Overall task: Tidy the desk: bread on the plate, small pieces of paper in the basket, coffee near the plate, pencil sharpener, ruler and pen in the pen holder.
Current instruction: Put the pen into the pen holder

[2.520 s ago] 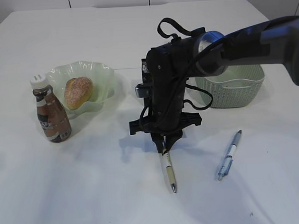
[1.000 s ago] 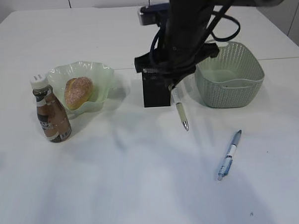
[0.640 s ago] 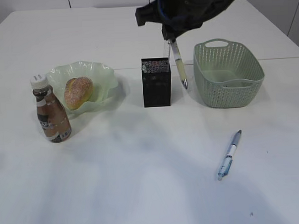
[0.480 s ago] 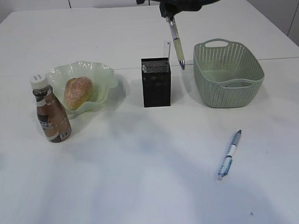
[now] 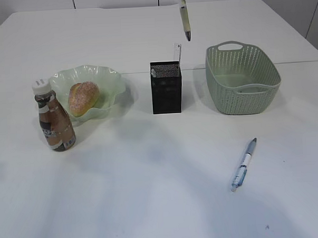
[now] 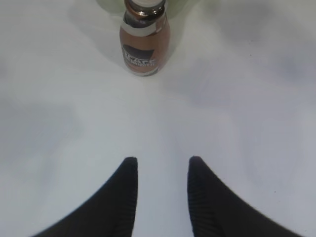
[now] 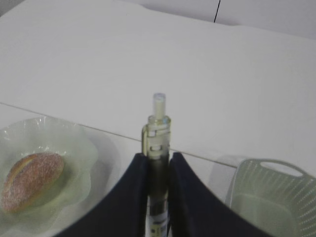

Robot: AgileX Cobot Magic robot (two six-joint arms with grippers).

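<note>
This looks like a staged test setup in a lab or office room, not a lived-in home. A large plain white surface (image 5: 151,193) with a seam across it fills nearly the whole exterior view, and pale panelled walls with dark joints run along the top edge of the frame. The few props sit well apart: a mesh pen holder (image 5: 166,87) at centre, a woven basket (image 5: 243,86) at right, a glass plate (image 5: 107,79) at left.

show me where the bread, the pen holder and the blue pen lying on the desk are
bread (image 5: 83,97), exterior view, middle of the floured crust.
pen holder (image 5: 166,95), exterior view, middle of its front mesh wall.
blue pen (image 5: 244,164), exterior view, middle of its barrel.
</note>
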